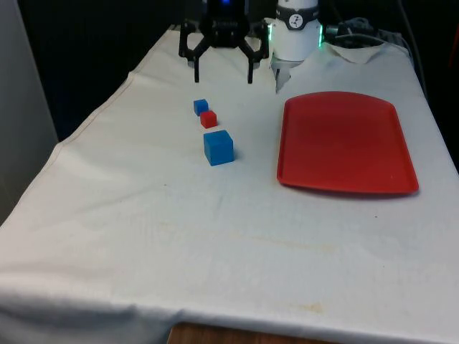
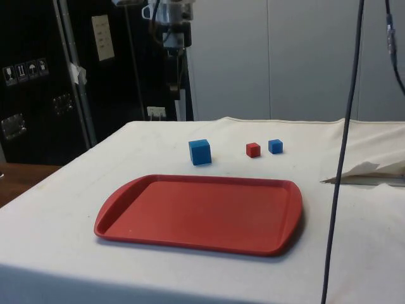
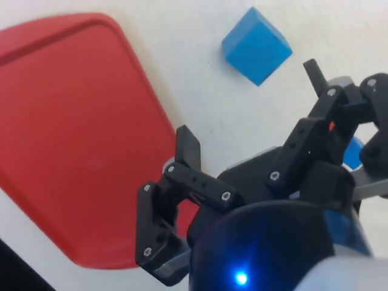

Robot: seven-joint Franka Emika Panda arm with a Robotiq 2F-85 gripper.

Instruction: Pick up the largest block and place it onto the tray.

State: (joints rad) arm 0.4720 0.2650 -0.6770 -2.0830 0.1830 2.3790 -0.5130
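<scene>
The jaws (image 1: 223,72) hang high above the table (image 1: 143,236), spread wide and holding nothing. Below them, a line of 3 blocks runs towards the camera in the front view: first the small blue block (image 1: 201,107), just beside it the small red block (image 1: 209,119), then a gap, then the big blue block (image 1: 219,147), the nearest of the 3 to the jaws. That big one is the target, standing flat on the cloth, well apart from the red tray (image 1: 344,143), which lies off to the front view's right of the jaws with nothing on it.

In the wrist view the big blue block (image 3: 256,45) sits out ahead of the fingers (image 3: 188,147), not between them.

The risks as I read them: the 2 small blocks lie farther from the jaws, so a descent that strays towards them could close on the wrong one. The big block also looks turned a little on the cloth, so jaws coming down unaligned could catch its corners and twist it or knock it aside.
</scene>
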